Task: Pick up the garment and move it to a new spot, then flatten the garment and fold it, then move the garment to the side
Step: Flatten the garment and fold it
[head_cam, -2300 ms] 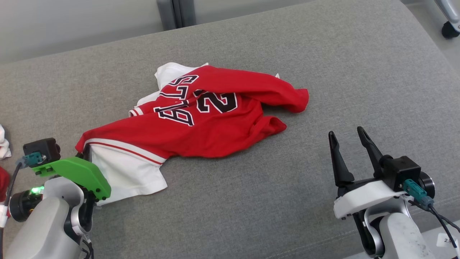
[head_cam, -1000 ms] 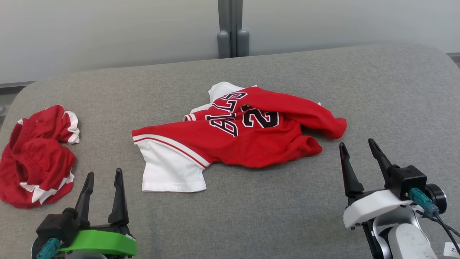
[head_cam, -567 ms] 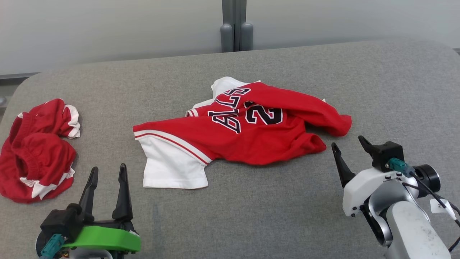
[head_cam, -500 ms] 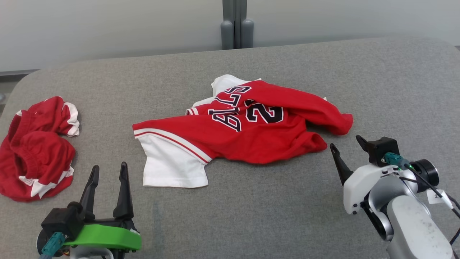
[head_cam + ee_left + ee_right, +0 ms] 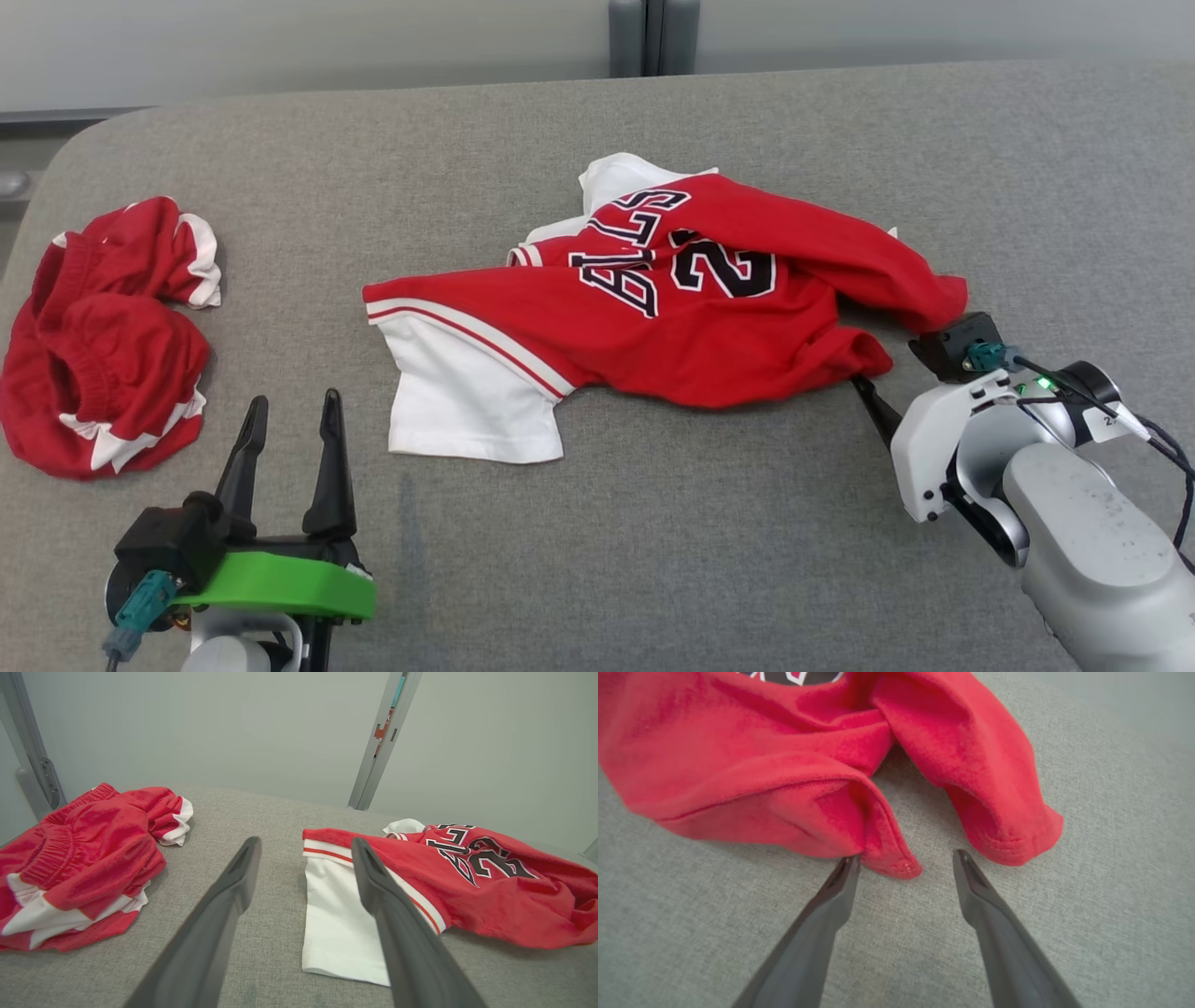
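Though left end effector (image 5: 292,399) and right end effector (image 5: 906,857) released, garment (image 5: 672,341) lettered "LS", "2".

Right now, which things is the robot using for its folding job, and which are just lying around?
For the job: the red-and-white basketball jersey with black lettering; the open right pincer at its red edge; the open left pincer.
Just lying about: the crumpled red shorts with white trim.

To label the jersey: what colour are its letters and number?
Black with white outlines, on the red jersey; best seen in the head view.
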Robot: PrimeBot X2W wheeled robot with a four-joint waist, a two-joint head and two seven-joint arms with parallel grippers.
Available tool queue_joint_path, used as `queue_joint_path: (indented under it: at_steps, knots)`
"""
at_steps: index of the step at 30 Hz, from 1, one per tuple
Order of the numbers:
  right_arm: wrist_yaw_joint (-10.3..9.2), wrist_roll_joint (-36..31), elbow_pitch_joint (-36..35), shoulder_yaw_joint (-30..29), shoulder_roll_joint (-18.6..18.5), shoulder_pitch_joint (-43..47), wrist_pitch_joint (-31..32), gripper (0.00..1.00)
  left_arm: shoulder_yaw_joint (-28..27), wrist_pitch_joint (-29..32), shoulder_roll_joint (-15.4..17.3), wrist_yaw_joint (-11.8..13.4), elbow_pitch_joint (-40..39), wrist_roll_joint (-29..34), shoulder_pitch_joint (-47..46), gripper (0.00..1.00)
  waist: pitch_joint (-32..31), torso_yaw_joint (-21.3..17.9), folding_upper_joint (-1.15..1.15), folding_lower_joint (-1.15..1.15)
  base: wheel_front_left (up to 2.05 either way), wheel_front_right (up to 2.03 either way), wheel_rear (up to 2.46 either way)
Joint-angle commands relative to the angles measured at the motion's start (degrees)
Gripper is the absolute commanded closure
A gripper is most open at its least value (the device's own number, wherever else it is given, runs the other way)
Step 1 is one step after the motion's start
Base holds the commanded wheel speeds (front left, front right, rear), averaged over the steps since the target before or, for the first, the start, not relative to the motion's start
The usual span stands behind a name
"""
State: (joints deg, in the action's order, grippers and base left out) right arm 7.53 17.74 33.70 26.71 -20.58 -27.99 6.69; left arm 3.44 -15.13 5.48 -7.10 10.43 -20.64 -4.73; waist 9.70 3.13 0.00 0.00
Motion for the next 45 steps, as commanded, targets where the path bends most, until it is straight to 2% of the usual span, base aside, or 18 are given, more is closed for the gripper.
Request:
queue_joint_path:
  at_steps: [1, 4, 5, 6, 9, 12, 18, 21, 26, 29, 30, 31, 32, 40, 45]
  knots:
    - [-0.08, 0.9, 1.3, 1.2, -0.3, -1.3, -1.2, 0.00, -0.2, 0.0, 0.0, -0.3, 0.1, 0.3, -1.1, 0.00, 0.7, 0.6, 0.00, 0.00, 0.00, 0.00, 0.00]
    - [-0.09, 2.5, 3.5, 3.5, -0.8, -2.8, -2.2, 0.00, -0.3, 0.0, -0.1, -0.4, 0.2, 0.3, -1.3, 0.00, 1.0, 0.9, 0.00, 0.00, 0.00, 0.00, 0.00]
    - [-0.09, 3.0, 4.3, 4.2, -1.1, -3.4, -2.6, 0.76, -0.3, 0.0, -0.1, -0.4, 0.2, 0.3, -1.3, 0.00, 1.1, 1.0, 0.00, 0.00, 0.00, 0.00, 0.00]
    - [-0.09, 3.3, 4.7, 4.6, -1.2, -3.7, -2.8, 1.00, -0.4, 0.0, -0.2, -0.4, 0.2, 0.3, -1.3, 0.00, 1.1, 1.0, 0.00, 0.00, 0.00, 0.00, 0.00]
    - [-0.09, 3.5, 6.5, 5.4, -1.8, -5.7, -4.8, 1.00, -0.4, 0.0, -0.2, -0.4, 0.3, 0.3, -1.3, 0.00, 1.0, 1.0, 0.00, 0.00, 0.00, 0.00, 0.00]
    - [-0.09, 0.8, 8.3, 2.9, -2.5, -8.2, -8.9, 1.00, -0.6, 0.0, -0.3, -0.4, 0.3, 0.4, -0.8, 0.00, 0.6, 0.7, 0.00, 0.00, 0.00, 0.00, 0.00]
    - [-0.09, -8.8, 10.9, -7.3, -1.9, -12.9, -18.1, 1.00, -0.9, 0.0, -0.3, -0.4, 0.2, 0.5, 0.2, 0.00, -0.6, -0.1, 0.00, 0.00, 0.00, 0.00, 0.00]
    - [-0.09, -14.0, 9.8, -13.2, -1.3, -13.4, -20.6, 1.00, -1.0, 0.0, -0.3, -0.4, 0.0, 0.4, 0.4, 0.00, -0.9, -0.3, 0.00, 0.00, 0.00, 0.00, 0.00]
    - [-0.09, -21.9, 5.6, -23.2, 1.3, -6.2, -21.8, 1.00, -0.9, 0.0, -0.4, -0.4, -0.2, 0.2, 0.3, 0.00, -1.1, -0.2, 0.00, 0.00, 0.00, 0.00, 0.00]
    - [-0.09, -24.6, 4.0, -27.2, 3.1, -0.9, -21.8, 1.00, -0.8, 0.0, -0.6, -0.4, -0.3, 0.1, 0.4, 0.00, -1.0, -0.2, 0.00, 0.00, 0.00, 0.00, 0.00]
    - [-0.09, -25.1, 3.6, -28.6, 4.1, 1.5, -21.9, 0.86, -0.9, 0.0, -0.6, -0.4, -0.3, 0.0, 0.4, 0.00, -1.0, -0.3, 0.00, 0.00, 0.00, 0.00, 0.00]
    - [-0.09, -25.6, 3.4, -29.8, 4.9, 3.3, -21.9, 0.61, -1.0, 0.0, -0.6, -0.4, -0.3, -0.1, 0.5, 0.00, -1.0, -0.4, 0.00, 0.00, 0.00, 0.00, 0.00]
    - [-0.09, -26.2, 2.9, -31.2, 5.8, 5.3, -21.9, 0.00, -1.1, 0.0, -0.6, -0.4, -0.2, -0.1, 0.5, 0.00, -0.9, -0.6, 0.00, 0.00, 0.00, 0.00, 0.00]
    - [-0.09, -28.8, -4.9, -41.1, 12.2, 15.7, -21.5, 0.00, -1.8, 0.0, 0.0, -0.4, 0.0, -0.2, 0.6, 0.00, -1.1, -1.8, 0.00, 0.00, 0.00, 0.00, 0.00]
    - [-0.09, -27.7, -11.1, -45.3, 15.8, 20.1, -19.9, 0.00, -2.0, 0.0, 0.1, -0.4, 0.1, 0.1, 1.0, 0.00, -1.3, -2.6, 0.00, 0.00, 0.00, 0.00, 0.00]
